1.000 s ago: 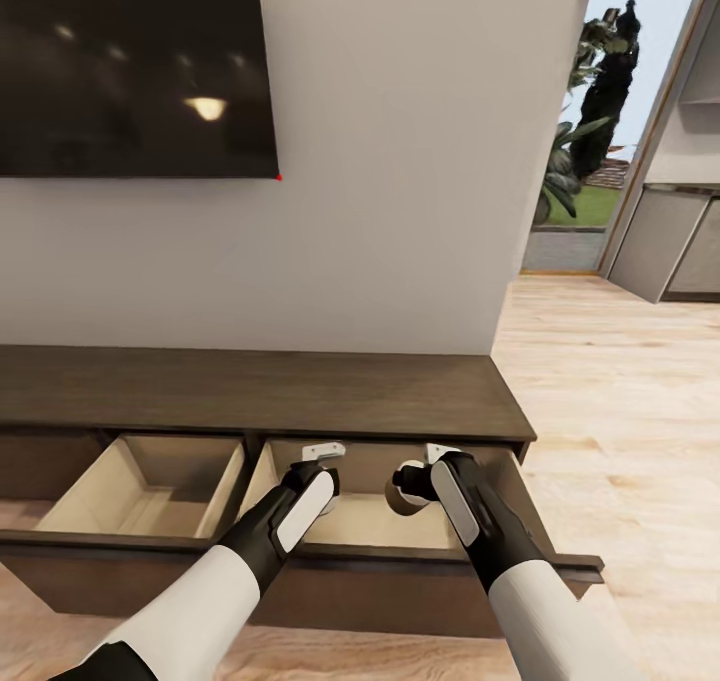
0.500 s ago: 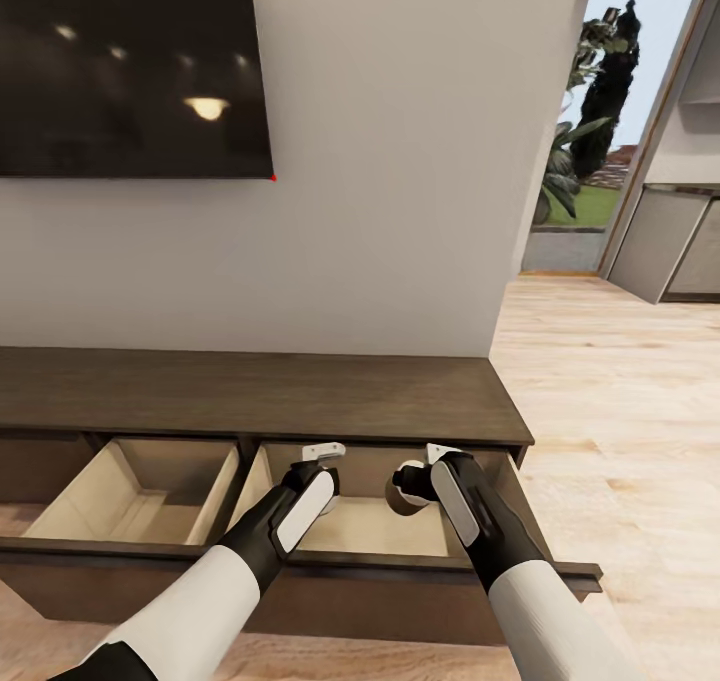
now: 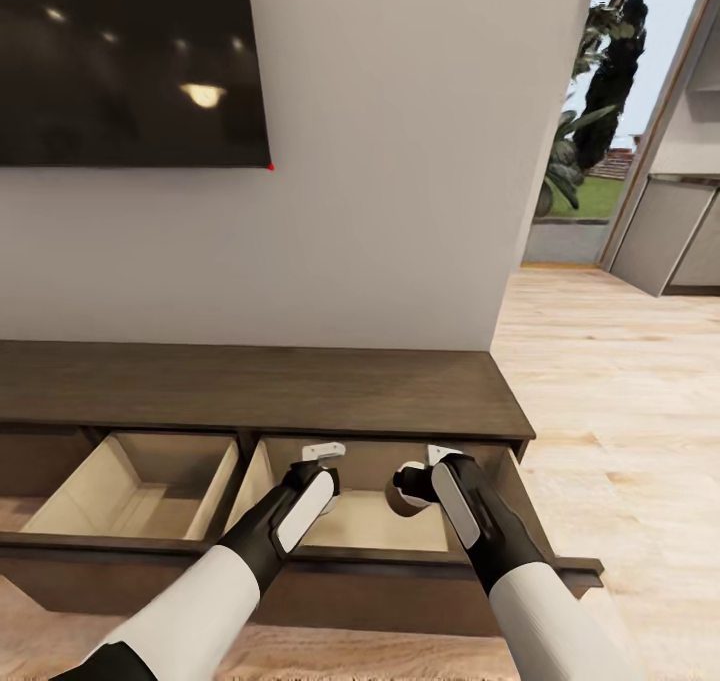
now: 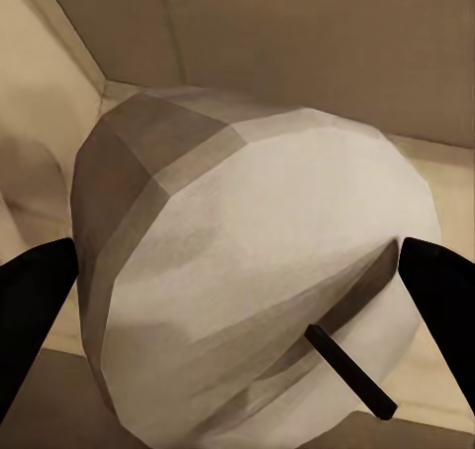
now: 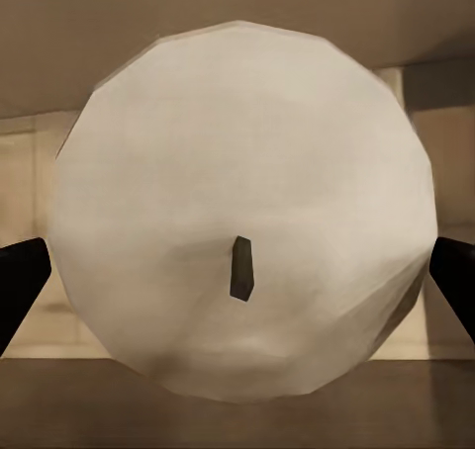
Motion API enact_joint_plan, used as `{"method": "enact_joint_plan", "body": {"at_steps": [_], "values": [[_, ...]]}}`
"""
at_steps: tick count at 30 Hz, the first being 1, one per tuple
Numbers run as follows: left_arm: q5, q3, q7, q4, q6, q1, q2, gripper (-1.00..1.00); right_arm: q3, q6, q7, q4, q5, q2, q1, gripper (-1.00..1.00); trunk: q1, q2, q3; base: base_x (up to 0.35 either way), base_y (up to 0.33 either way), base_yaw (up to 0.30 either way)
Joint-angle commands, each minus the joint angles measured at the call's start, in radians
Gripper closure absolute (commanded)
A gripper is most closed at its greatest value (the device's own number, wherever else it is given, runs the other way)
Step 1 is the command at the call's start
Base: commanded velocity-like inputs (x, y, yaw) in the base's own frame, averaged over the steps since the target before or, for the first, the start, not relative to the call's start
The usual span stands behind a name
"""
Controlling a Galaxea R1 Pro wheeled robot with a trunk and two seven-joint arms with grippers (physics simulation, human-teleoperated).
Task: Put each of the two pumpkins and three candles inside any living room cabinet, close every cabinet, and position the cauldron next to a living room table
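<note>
Both arms reach into the open right drawer of the cabinet (image 3: 300, 391), and each pincer is clamped on a candle: the left gripper (image 3: 322, 454) has one candle (image 4: 247, 281) pinched between its two fingers, and the right gripper (image 3: 432, 456) has the other candle (image 5: 242, 241) the same way. To do this well, I think each pincer should go low over the pale drawer floor right under it, then let go softly so nothing rolls. The candles are short, fat and grey-beige, each with a small dark wick.
</note>
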Motion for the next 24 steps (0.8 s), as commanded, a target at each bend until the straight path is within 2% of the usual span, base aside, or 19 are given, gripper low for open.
{"method": "enact_joint_plan", "body": {"at_steps": [1, 24], "values": [[0.005, -0.002, 0.008, -0.001, 0.001, -0.001, 0.0, 1.0, 0.002, 0.002, -0.01, -0.001, -0.011, 0.0, -0.001, 1.0, 0.0, -0.001, -0.005, 0.0, 0.0, 0.0], [0.006, -0.002, 0.008, -0.001, 0.001, -0.001, 0.0, 1.0, 0.0, 0.001, -0.013, 0.0, -0.011, 0.0, -0.001, 1.0, 0.01, -0.006, -0.09, 0.0, 0.0, 0.0]]}}
